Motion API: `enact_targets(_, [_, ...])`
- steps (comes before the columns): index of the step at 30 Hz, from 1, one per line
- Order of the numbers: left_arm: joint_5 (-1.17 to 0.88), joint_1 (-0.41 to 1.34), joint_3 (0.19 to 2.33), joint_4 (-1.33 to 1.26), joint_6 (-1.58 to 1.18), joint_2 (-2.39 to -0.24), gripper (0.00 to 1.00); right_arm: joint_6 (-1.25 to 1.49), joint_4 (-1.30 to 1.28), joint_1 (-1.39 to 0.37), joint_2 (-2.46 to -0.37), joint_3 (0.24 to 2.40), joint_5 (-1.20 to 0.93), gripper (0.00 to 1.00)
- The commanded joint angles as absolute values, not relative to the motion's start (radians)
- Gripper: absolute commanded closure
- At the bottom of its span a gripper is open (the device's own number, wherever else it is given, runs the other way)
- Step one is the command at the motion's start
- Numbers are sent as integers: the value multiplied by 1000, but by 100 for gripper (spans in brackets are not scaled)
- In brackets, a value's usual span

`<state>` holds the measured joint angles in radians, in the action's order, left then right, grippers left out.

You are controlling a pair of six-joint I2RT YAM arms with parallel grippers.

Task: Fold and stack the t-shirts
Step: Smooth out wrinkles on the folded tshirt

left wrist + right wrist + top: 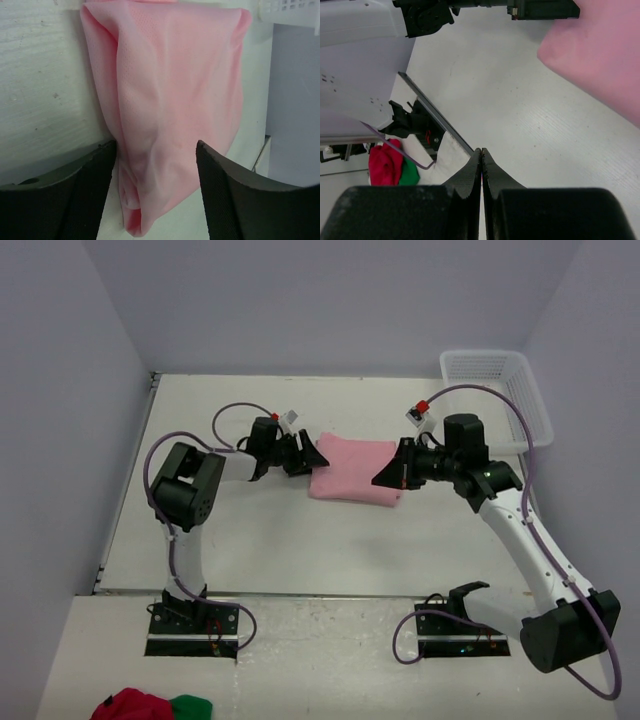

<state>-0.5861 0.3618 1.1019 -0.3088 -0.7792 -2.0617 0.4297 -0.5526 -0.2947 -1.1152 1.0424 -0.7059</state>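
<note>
A: Left claw [156, 150]?
B: Fingers spread, straddling the left end of the folded pink t-shirt [352, 470], not pinching it.
A: Right claw [481, 155]?
B: Pressed shut on nothing (tip above the t-shirt's right part).
A: And the t-shirt?
B: Flat on the white desk [300, 540], between both claws; a white basket [495, 375] stands at the far right corner.

Folded pink shirt [170, 90] between parted jaws
It lies on the white table [45, 85], its narrow near end between the left gripper's [156, 145] black jaws, which stand well apart. A basket [290, 10] corner shows top right.
</note>
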Motion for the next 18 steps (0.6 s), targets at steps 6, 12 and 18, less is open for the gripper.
enact_targets(6, [-411, 327, 982, -95, -673, -2000, 23, 437, -525, -301, -1170, 1043, -678, 100])
enact_targets(12, [-399, 316, 992, -37, -638, -1907, 11, 515, -523, -299, -1224, 1038, -483, 73])
enact_targets(18, [-494, 313, 996, -29, -641, -1839, 12, 515, -502, -299, -1371, 1084, -446, 73])
